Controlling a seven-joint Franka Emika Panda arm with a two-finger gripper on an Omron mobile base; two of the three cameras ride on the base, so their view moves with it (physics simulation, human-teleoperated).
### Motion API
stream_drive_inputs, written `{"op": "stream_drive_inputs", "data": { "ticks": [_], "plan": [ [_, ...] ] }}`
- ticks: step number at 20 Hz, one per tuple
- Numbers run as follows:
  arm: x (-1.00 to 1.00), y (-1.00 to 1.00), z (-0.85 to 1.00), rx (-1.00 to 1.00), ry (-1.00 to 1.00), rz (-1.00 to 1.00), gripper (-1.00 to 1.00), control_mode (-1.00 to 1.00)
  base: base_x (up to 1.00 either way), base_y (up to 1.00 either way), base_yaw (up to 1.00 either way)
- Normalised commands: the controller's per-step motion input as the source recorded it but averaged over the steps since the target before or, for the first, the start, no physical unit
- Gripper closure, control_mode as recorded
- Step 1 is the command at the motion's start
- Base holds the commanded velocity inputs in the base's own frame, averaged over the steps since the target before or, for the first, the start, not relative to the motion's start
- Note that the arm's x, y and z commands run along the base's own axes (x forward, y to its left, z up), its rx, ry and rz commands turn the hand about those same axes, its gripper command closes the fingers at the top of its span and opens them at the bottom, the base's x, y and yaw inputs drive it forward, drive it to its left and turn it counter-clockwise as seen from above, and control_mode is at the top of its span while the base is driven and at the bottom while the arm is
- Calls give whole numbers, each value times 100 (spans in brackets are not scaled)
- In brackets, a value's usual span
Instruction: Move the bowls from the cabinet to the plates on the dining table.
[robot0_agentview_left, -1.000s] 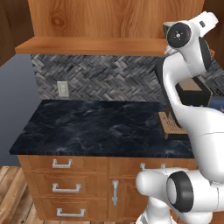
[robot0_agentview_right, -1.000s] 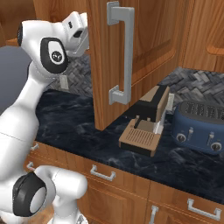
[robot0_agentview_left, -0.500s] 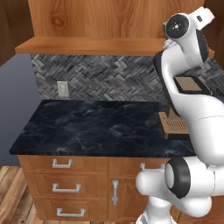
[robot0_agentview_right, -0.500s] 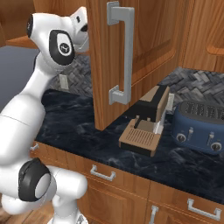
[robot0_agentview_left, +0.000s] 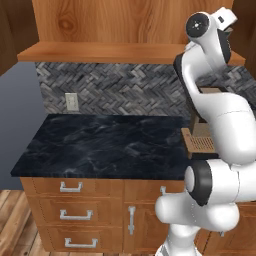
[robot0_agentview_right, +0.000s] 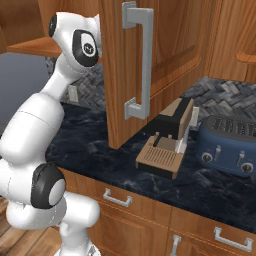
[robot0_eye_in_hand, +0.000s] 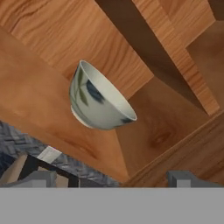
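Dark marbled counter (robot0_agentview_left: 107, 145) runs below a herringbone grey backsplash (robot0_agentview_left: 125, 90), with orange-brown drawer units (robot0_agentview_left: 75, 215) underneath and a white wall outlet (robot0_agentview_left: 72, 102) on the tiles at the left of the left base view. That view shows the cabinet (robot0_agentview_left: 125, 25) from slightly above and in front, its wooden bottom shelf edge crossing the picture, while the white arm (robot0_agentview_left: 215, 110) rises at the right and reaches up toward the cabinet's right end. From the right base view the cabinet's open door (robot0_agentview_right: 150, 60) shows its face with its grey bar handle (robot0_agentview_right: 140, 60); to its right on the counter sit a tan and black coffee machine (robot0_agentview_right: 167, 140) and, further right, a blue toaster (robot0_agentview_right: 227, 145), neither of which the left base view shows clearly, apart from a corner of the coffee machine behind the arm.

Seen from the hand view, rolled to one side, the inside of the cabinet appears: a single bowl (robot0_eye_in_hand: 98, 98), grey-white with dark blue-green mottling, stands on the wooden shelf (robot0_eye_in_hand: 39, 109) near the back wall. The gripper (robot0_eye_in_hand: 111, 178) has its two fingertips (robot0_eye_in_hand: 41, 178) spread wide apart at the bottom of that view, holding nothing and touching nothing. The bowl lies ahead of the gripper, between the lines of the two fingers and nearer the left one, well apart from both
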Motion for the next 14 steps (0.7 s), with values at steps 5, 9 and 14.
{"op": "stream_drive_inputs", "data": {
  "ticks": [5, 9, 14],
  "plan": [
    [35, -19, -10, 0, 2, 0, -100, -100, 0, 0, 0],
    [28, -19, -7, 0, 1, 0, -100, -100, 0, 0, 0],
    [26, -21, 0, 0, 0, 0, -100, -100, 0, 0, 0]
  ]
}}
